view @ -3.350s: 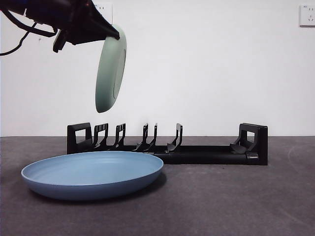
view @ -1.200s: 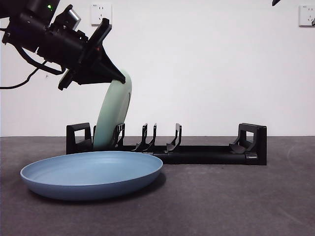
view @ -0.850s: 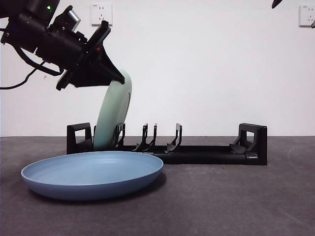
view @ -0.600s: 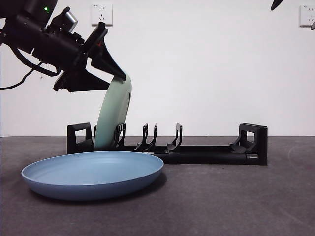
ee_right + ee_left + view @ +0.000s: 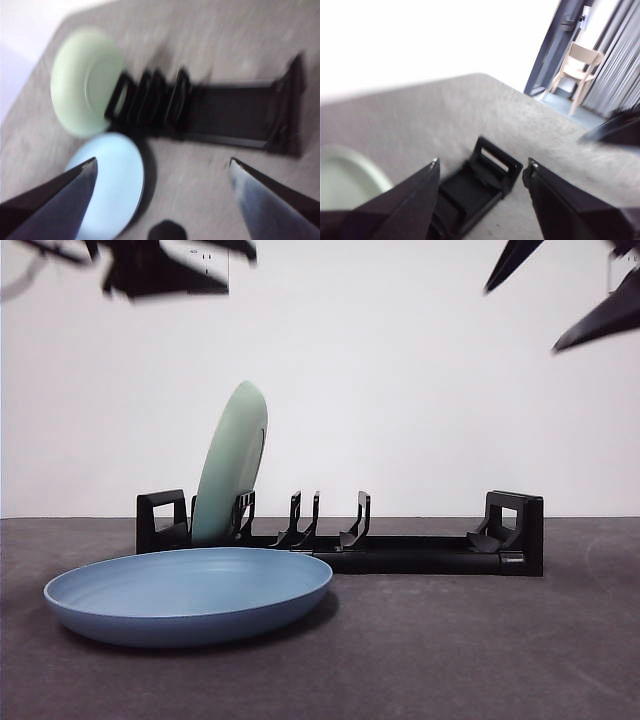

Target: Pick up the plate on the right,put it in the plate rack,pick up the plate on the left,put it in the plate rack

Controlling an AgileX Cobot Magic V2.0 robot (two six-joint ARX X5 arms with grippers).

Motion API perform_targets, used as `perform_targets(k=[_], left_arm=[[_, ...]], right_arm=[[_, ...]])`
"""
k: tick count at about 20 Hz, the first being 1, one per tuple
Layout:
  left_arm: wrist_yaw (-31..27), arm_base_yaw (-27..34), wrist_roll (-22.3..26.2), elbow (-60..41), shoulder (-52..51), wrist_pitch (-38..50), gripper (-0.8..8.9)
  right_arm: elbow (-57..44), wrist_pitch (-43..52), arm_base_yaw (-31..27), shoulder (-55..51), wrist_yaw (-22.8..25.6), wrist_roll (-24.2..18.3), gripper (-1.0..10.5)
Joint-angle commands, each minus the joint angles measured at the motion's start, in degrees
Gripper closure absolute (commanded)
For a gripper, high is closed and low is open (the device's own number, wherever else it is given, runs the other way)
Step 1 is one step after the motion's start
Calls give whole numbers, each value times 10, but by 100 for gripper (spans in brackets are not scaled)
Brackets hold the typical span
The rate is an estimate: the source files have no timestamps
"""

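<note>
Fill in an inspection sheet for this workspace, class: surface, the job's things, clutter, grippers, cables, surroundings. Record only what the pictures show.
Surface: dark grey table, matte.
Job's things: green plate stands on edge, leaning, in the plate rack near one end, held by nobody. Blue plate lies flat on the table in front of the rack.
Clutter: nothing seen.
Grippers: left gripper open, empty, above the rack. Right gripper open, empty, high on the right, well to the right of both plates.
Cables: nothing seen.
Surroundings: white wall with a socket behind the table; the left wrist view shows a wooden chair and curtains beyond it.
</note>
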Motion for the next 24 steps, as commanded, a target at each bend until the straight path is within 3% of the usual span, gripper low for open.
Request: perform_targets(k=[1,5,7,10,14,20,24], left_arm=[[-84,-27,147,-3,-71,-69,522],[-282,-115,361,-3,-179,-200,522],[-364,-151,391,-3,-206,-243,523],[-454,-200,392,-3,-226,-275,522],[-508,-250,392,-3,-235,-287,522],[-521,-287,392,-3,-235,-292,523],[-522,-294,392,-3,-235,-293,523]], right_arm=[[1,-15,41,44,-3,2,510],[1,-2,117,140,-14,-8,511],[1,23,144,190,-14,-8,515],[1,65,176,261,-16,-8,644],[1,109,193,329,-16,9,646],[1,155,197,381,-19,29,699],[1,188,206,397,-57,60,700]])
